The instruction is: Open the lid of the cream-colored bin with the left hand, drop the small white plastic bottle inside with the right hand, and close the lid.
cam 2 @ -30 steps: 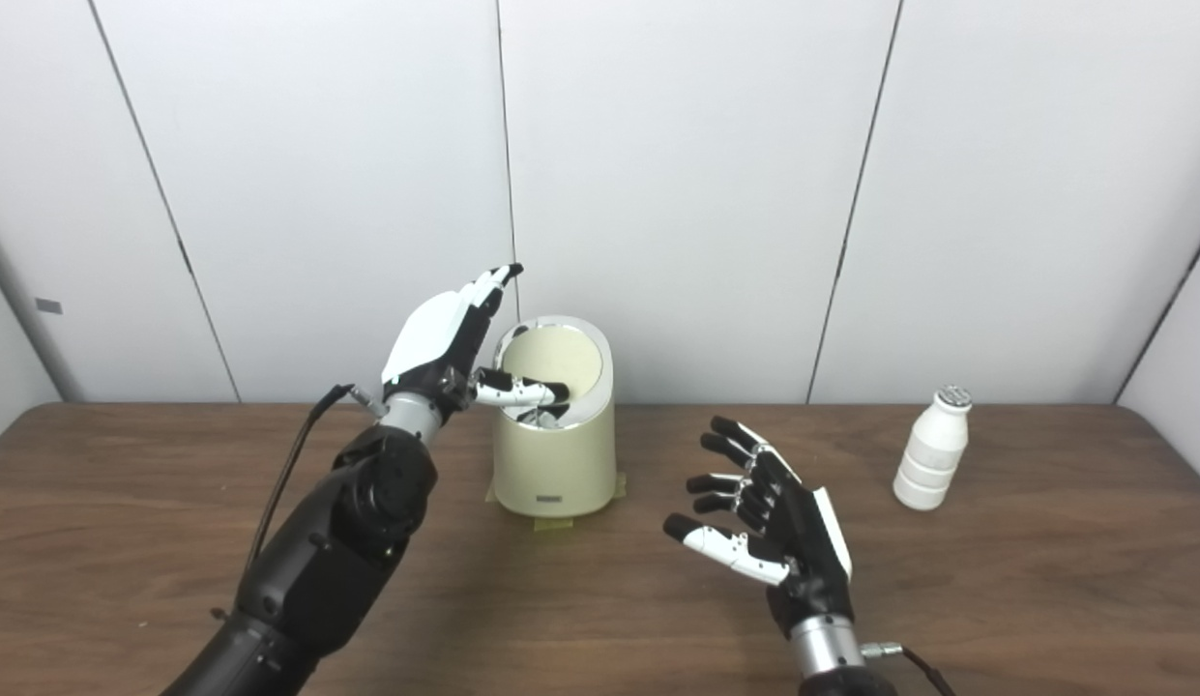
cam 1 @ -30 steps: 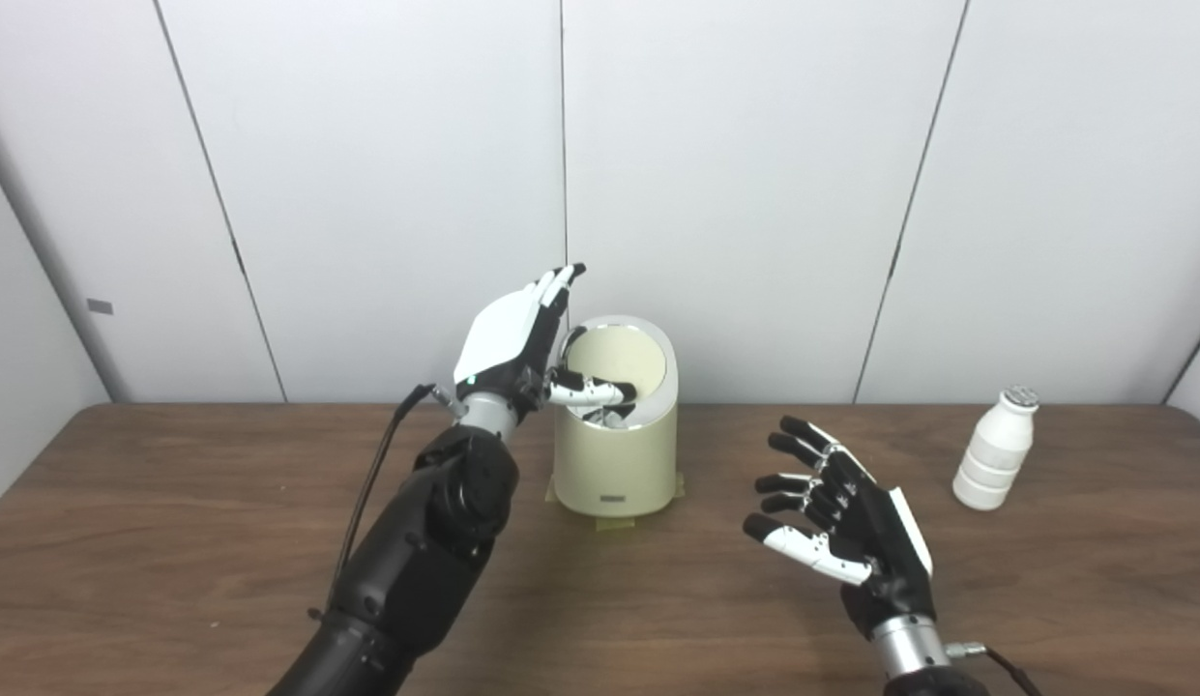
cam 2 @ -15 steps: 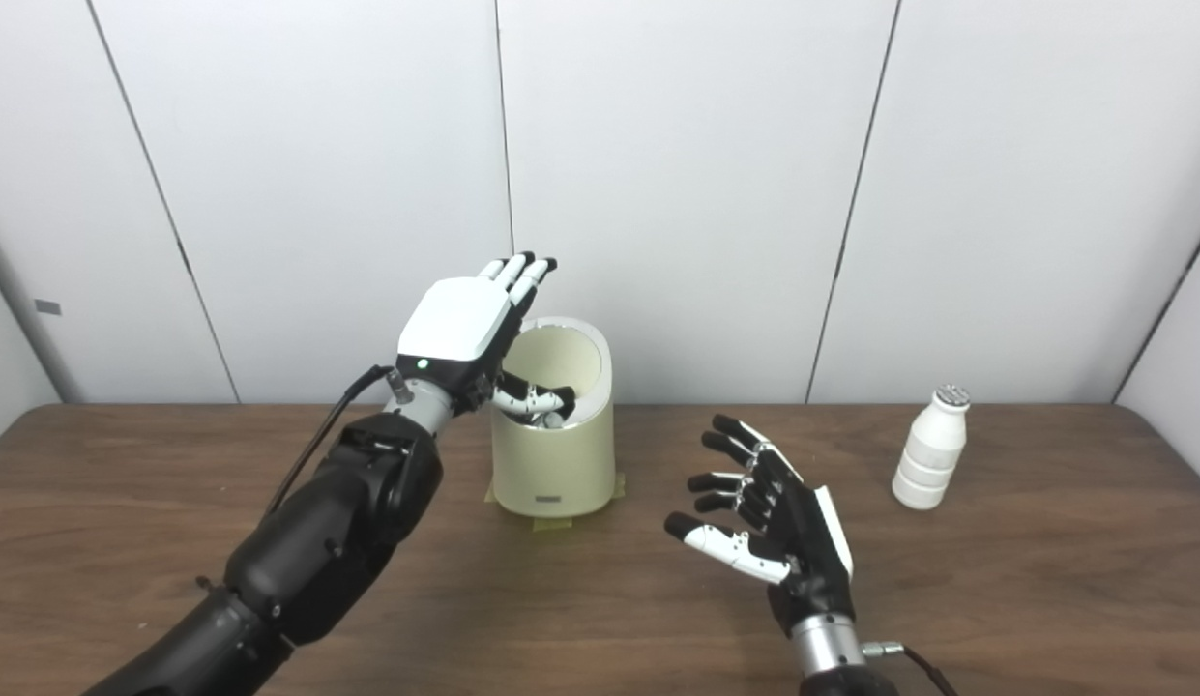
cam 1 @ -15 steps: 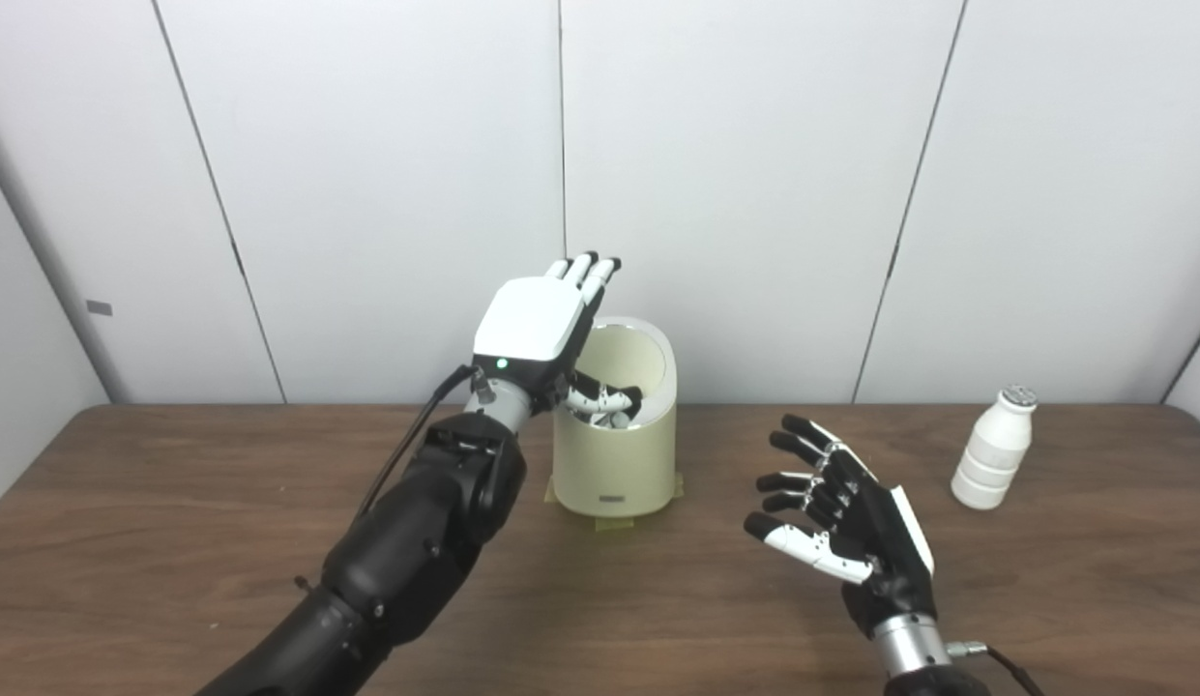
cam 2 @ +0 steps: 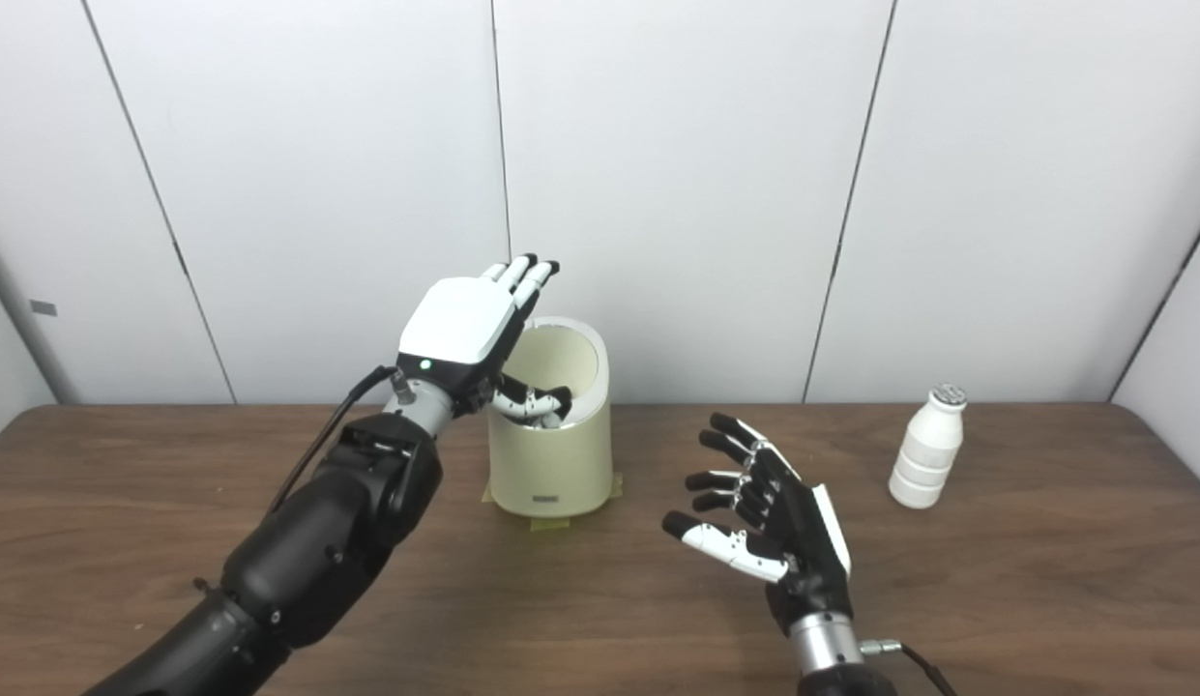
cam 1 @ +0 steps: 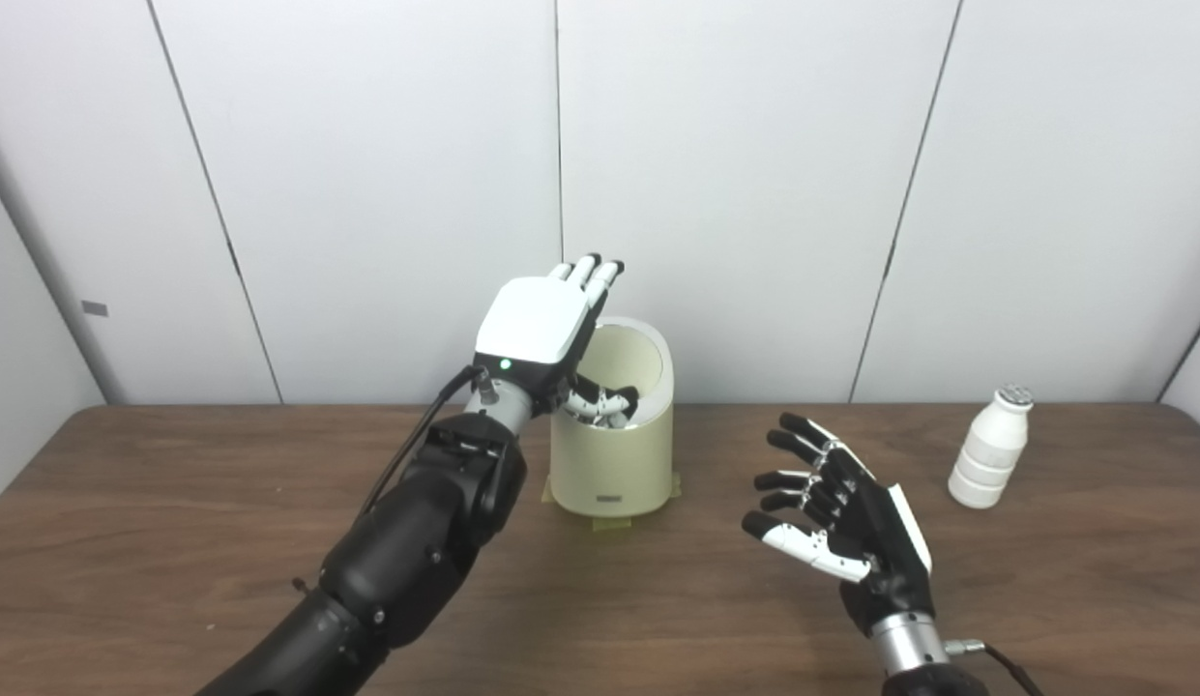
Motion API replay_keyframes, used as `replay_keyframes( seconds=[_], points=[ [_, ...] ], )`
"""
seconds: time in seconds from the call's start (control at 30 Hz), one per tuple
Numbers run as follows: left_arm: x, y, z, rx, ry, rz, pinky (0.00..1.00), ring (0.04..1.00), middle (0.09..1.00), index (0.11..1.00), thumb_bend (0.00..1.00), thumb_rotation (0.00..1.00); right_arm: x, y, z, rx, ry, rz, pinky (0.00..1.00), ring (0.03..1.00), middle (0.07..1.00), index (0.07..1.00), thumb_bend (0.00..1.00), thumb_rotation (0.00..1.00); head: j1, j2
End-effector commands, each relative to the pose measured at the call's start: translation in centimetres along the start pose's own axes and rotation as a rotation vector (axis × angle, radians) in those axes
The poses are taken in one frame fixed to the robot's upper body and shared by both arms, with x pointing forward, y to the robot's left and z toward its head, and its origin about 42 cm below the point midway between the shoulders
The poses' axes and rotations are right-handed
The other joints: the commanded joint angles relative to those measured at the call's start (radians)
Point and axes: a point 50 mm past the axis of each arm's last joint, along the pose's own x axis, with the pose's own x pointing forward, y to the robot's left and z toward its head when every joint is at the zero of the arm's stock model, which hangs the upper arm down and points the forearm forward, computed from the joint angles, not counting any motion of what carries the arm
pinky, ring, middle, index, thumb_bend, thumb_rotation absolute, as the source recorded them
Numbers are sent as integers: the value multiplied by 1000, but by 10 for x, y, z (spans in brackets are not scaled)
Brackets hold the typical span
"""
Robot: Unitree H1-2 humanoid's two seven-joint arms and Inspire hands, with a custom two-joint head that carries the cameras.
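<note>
The cream-colored bin [cam 1: 609,469] stands at the table's middle, near the wall. Its round lid [cam 1: 630,360] is tilted up at the back, cream underside facing me. My left hand [cam 1: 541,324] hovers palm down over the bin's left rim, fingers straight past the lid's upper edge and thumb [cam 1: 604,401] curled into the opening at the front. It grips nothing that I can see. The small white plastic bottle [cam 1: 991,449] stands upright at the far right. My right hand [cam 1: 841,527] floats open, palm facing left, between bin and bottle, touching neither.
The brown wooden table [cam 1: 174,512] ends at a white panelled wall [cam 1: 754,193] right behind the bin. Yellowish tape [cam 1: 611,525] shows under the bin's base. A black cable [cam 1: 416,435] hangs off my left wrist.
My left hand has turned from edge-on to palm down and shifted right over the bin's rim, its thumb curling deeper into the opening. The right hand and the bottle have stayed put.
</note>
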Motion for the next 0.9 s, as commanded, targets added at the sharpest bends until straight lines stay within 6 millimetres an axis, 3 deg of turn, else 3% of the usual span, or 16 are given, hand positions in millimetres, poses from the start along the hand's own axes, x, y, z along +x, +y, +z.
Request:
replay_keyframes(
  seconds=[0.0,0.3,0.7,0.87],
  points=[
    [1,6,-16,43,45,8,733,949,993,1000,817,5,15,5,22,3,-114,17,520,606,792,799,846,188,0,0],
    [-1,16,-21,-22,73,101,741,946,978,1000,806,0,15,4,21,-8,-114,20,514,620,802,806,842,227,4,-3],
    [-6,44,-27,-64,68,298,688,891,938,1000,783,85,15,5,19,-19,-114,24,506,609,789,803,825,216,10,-2],
    [-8,43,-26,-88,63,302,666,875,925,996,786,67,14,6,20,-20,-108,25,502,612,792,799,841,241,10,0]
  ],
)
